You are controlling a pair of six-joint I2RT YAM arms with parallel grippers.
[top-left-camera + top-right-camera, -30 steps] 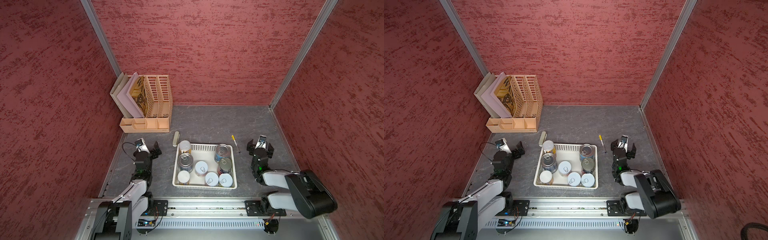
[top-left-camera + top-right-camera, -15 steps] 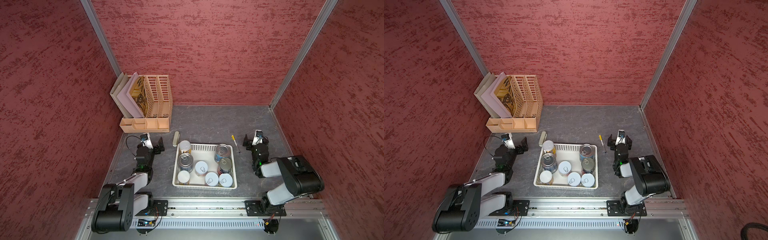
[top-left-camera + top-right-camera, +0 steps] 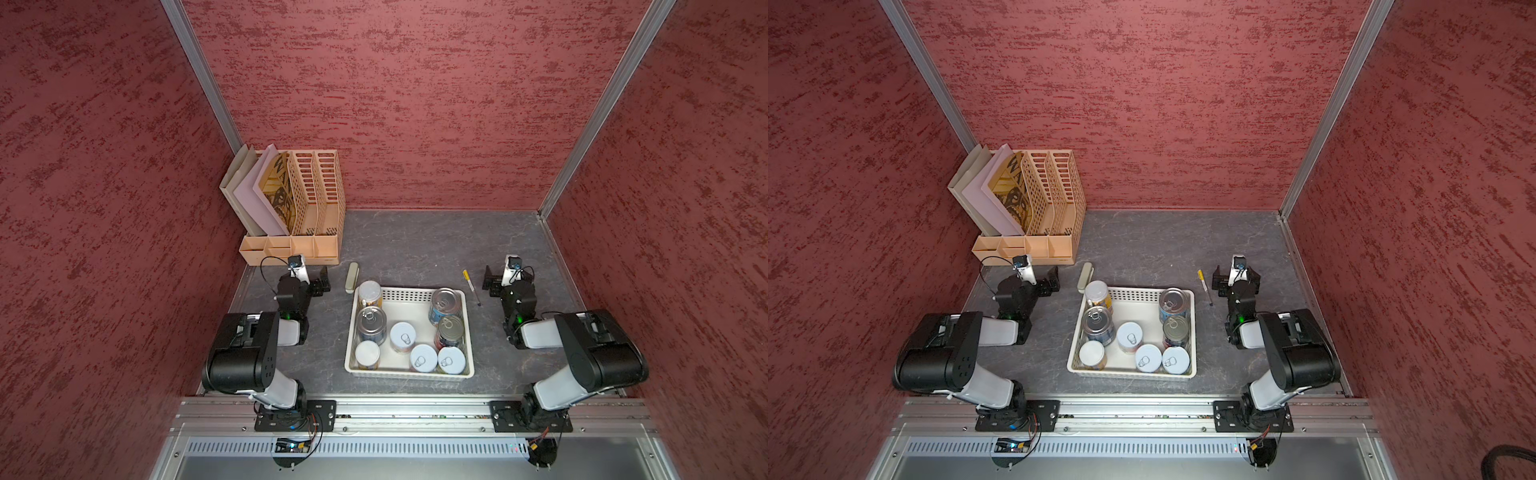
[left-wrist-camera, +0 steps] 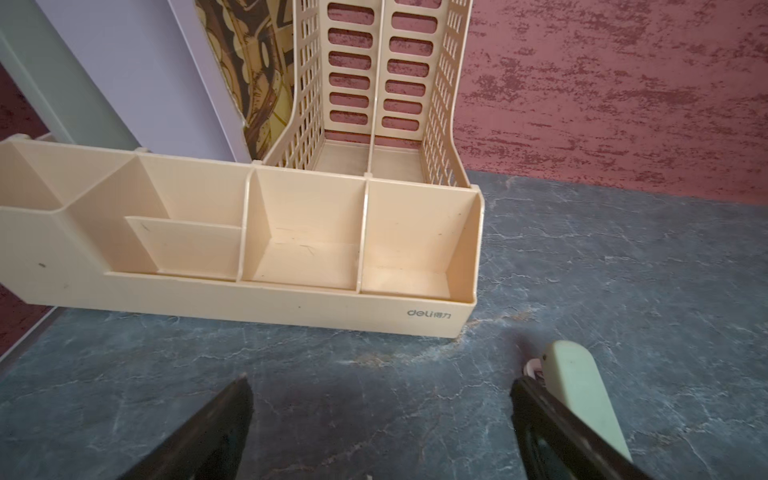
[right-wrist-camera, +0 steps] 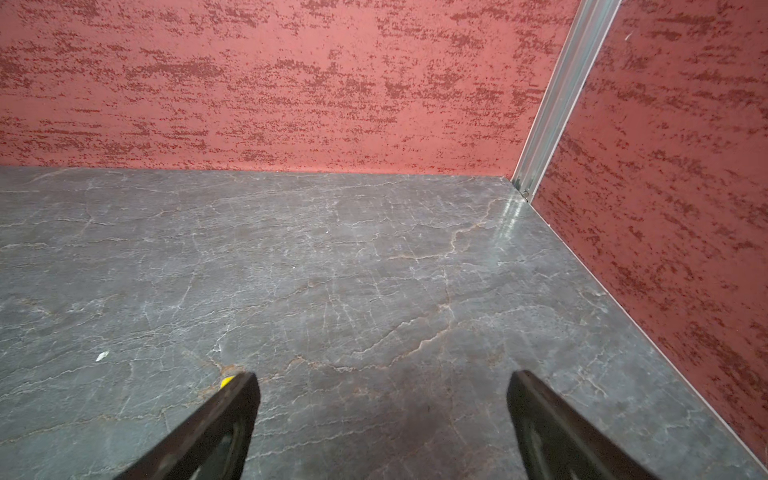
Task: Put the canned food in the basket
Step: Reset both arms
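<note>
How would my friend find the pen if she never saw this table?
Find the white basket full of cans in the middle of the grey table. Just beside it, toward the right claw, a thin pen lies flat on the tabletop. It is the only skinny stick there, white with a yellow end.

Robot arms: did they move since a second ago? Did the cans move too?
The left arm and right arm reached forward, carrying the left gripper and right gripper a little toward the back wall. Both grippers are open and empty; nothing was grabbed or let go. The eight cans stayed in the basket; pen, beige bar and file rack stayed put.
</note>
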